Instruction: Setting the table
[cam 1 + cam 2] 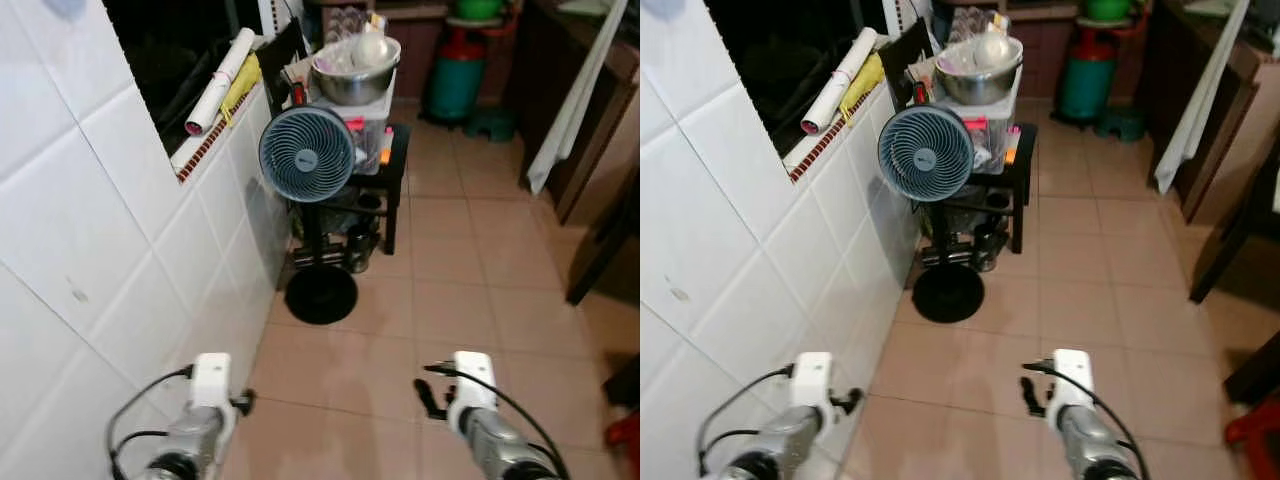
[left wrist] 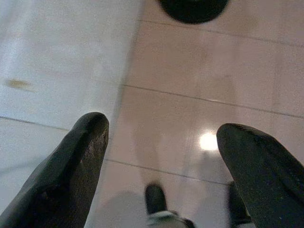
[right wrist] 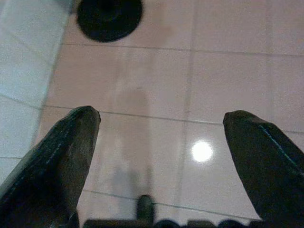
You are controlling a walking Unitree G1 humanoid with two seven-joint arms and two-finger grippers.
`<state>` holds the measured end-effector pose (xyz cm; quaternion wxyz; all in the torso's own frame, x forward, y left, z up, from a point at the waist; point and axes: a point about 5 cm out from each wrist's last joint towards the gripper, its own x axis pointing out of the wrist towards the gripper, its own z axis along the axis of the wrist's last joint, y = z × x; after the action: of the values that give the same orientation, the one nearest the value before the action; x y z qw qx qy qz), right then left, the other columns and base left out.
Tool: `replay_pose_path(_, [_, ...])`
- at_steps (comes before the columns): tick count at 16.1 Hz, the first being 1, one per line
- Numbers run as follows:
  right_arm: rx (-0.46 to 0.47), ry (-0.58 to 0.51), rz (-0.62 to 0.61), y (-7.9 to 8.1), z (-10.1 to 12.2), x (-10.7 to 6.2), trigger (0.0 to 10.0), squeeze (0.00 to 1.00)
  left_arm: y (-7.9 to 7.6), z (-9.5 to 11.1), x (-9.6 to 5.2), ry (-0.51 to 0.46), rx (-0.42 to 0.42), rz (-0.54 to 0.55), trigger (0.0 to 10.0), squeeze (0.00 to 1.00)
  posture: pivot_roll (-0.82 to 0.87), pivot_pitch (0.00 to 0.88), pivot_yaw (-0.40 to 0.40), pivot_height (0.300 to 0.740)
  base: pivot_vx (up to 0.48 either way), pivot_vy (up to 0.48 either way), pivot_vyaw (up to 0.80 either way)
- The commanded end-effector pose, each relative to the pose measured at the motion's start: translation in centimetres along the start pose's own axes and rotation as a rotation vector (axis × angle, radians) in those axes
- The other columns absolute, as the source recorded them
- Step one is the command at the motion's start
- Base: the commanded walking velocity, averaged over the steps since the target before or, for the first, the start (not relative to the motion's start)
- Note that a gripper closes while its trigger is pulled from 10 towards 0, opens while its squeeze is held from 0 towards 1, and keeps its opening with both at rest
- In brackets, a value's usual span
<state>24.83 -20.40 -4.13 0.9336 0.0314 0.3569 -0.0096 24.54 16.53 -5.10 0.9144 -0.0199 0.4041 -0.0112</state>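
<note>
Both arms hang low at the front of the head views, over a pink tiled floor (image 1: 470,260), with nothing in either gripper. In the wrist views the left gripper (image 2: 161,142) has its two black fingers spread wide apart over the seam where the white tiled wall (image 1: 90,250) meets the floor, and the right gripper (image 3: 161,128) is equally wide open above bare tiles and a bright spot of reflected light.

The nearest tableware is a steel mixing bowl (image 1: 355,78), well ahead of both grippers and far out of reach. It stands upright, mouth up, on a clear plastic box (image 1: 372,120) that rests on a small black side table (image 1: 395,170) against the wall. Something pale and rounded sits inside the bowl; it may be a wrapped or plastic item, but the view is too soft to say.

Just in front of the table a grey-blue pedestal fan (image 1: 307,153) faces the robot, its round black base (image 1: 321,293) on the floor. On the window ledge to the left lies a white paper roll (image 1: 220,82), its long axis running along the ledge, beside something yellow (image 1: 240,85). A green gas cylinder (image 1: 458,85) stands at the back.
</note>
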Motion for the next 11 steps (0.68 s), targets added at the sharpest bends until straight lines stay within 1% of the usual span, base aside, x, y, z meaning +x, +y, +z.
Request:
replay_pose_path(1, [-0.005,-0.004,0.017,0.68,0.14,0.14,10.0,0.0,1.09,0.18,-0.11,-0.005,0.011,0.026,10.0,0.0,-0.09,0.0,0.063,0.74,0.0,-0.461,0.0])
replay_pose_path(3, [-0.005,-0.005,0.016,0.66,0.17,0.14,10.0,0.0,1.13,0.2,-0.11,-0.008,-0.001,0.032,10.0,0.0,-0.09,0.0,0.063,0.74,0.0,-0.418,0.0])
replay_pose_path(6, [-0.027,-0.014,0.031,0.84,0.28,0.16,10.0,0.0,1.27,0.18,-0.13,-0.006,0.009,0.039,10.0,0.0,-0.09,0.0,0.063,0.74,0.0,0.0,0.0])
replay_pose_path(9, [-0.038,-0.018,0.037,0.98,0.41,0.2,10.0,0.0,1.29,0.16,-0.13,-0.006,-0.004,0.033,10.0,0.0,-0.09,0.0,0.062,0.74,0.0,0.0,0.69])
replay_pose_path(11, [-0.041,-0.018,0.038,1.02,0.39,0.2,10.0,0.0,1.35,0.13,-0.15,-0.006,-0.005,0.033,10.0,0.0,-0.09,0.0,0.062,0.74,0.0,0.0,0.0])
